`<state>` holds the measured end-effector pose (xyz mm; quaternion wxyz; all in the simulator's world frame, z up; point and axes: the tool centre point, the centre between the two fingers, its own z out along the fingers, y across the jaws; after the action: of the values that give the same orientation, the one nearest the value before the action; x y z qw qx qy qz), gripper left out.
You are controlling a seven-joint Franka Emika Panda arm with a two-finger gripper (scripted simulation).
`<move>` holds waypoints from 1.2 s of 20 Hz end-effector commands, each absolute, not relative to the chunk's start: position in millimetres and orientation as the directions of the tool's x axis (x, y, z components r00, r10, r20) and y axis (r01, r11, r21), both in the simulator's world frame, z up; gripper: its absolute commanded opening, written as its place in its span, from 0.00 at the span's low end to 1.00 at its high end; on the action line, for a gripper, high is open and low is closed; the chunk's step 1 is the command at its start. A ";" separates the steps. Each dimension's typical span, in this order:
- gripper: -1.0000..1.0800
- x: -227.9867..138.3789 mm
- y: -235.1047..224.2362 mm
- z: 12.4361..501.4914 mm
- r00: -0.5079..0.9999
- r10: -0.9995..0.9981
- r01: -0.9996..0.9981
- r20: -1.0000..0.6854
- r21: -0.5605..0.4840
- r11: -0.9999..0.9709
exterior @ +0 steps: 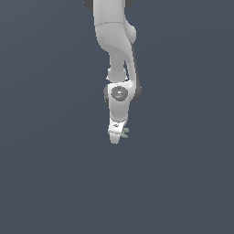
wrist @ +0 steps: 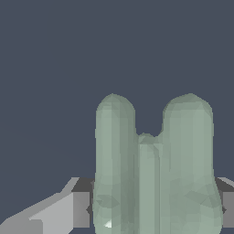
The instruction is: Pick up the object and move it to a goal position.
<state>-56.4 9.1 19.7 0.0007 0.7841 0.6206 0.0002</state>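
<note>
Seemingly the arm is in the carrying stage, so the sound course is a slow, level travel toward the goal, which neither view marks, with grip force unchanged so that nothing slips. The gripper [exterior: 116, 135] points downward in the exterior view, and the object [exterior: 125, 133] peeks out at its tip on the exterior view's right; the wrist view shows the same object [wrist: 155, 169] filling the space between the grey fingers [wrist: 75, 209], so I judge it clamped on the object. It is a pale grey-green cluster of rounded, stubby, parallel lobes, matte and faceted. White glossy shells cover the arm, against a flat slate-blue backdrop.
</note>
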 end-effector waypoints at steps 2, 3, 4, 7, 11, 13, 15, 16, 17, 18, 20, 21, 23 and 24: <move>0.00 -54.2 18.9 22.7 0.228 0.974 0.974 0.000 0.002 -0.228; 0.00 -53.1 23.8 24.3 0.228 0.974 0.974 0.000 0.002 -0.228; 0.00 -51.8 29.6 26.1 0.228 0.974 0.974 0.000 0.002 -0.228; 0.00 -46.5 52.4 33.2 0.228 0.974 0.974 0.000 0.001 -0.228; 0.00 -37.0 91.9 45.9 0.228 0.974 0.974 0.000 0.001 -0.228; 0.00 -31.6 113.3 52.5 0.229 0.974 0.974 0.001 0.001 -0.229; 0.00 -25.8 135.3 59.6 0.229 0.974 0.974 0.001 0.001 -0.229; 0.00 -22.9 146.2 63.1 0.229 0.974 0.974 0.001 0.001 -0.229; 0.00 -20.1 156.2 66.3 0.229 0.974 0.974 0.001 0.001 -0.229; 0.00 -17.4 165.2 69.0 0.229 0.973 0.973 0.001 0.000 -0.229; 0.00 -12.7 180.8 73.9 0.229 0.973 0.973 0.001 0.000 -0.229; 0.00 -10.7 187.3 76.0 0.229 0.973 0.973 0.001 0.000 -0.229; 0.00 -7.2 198.1 79.4 0.229 0.973 0.973 0.001 0.000 -0.229; 0.00 -5.7 202.5 80.8 0.229 0.973 0.973 0.001 0.000 -0.229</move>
<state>-8.5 195.2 78.3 -0.0003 0.7832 0.6217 0.0007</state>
